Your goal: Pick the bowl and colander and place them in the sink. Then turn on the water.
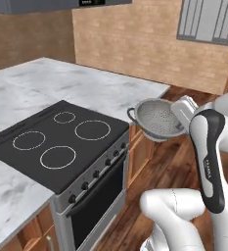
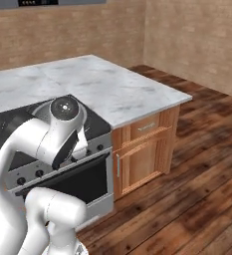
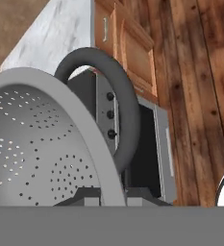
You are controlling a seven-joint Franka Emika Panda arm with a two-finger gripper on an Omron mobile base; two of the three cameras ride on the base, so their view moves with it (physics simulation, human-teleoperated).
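The colander (image 1: 157, 120), grey and perforated with loop handles, hangs tilted in the air just off the stove's front right corner, above the wooden floor. My gripper (image 1: 179, 118) is shut on its rim at the right side. In the hand view the colander (image 3: 41, 144) takes up the left, one loop handle (image 3: 119, 113) arches in front, and my gripper (image 3: 111, 196) clamps the rim at the bottom. The bowl and the sink are out of view.
A black stovetop (image 1: 61, 139) with ring marks sits in the marble counter (image 1: 86, 81); the oven front with knobs (image 1: 93, 188) faces me. Wooden cabinets (image 2: 142, 147) stand right of the oven. Wooden floor (image 2: 197, 194) lies open to the right.
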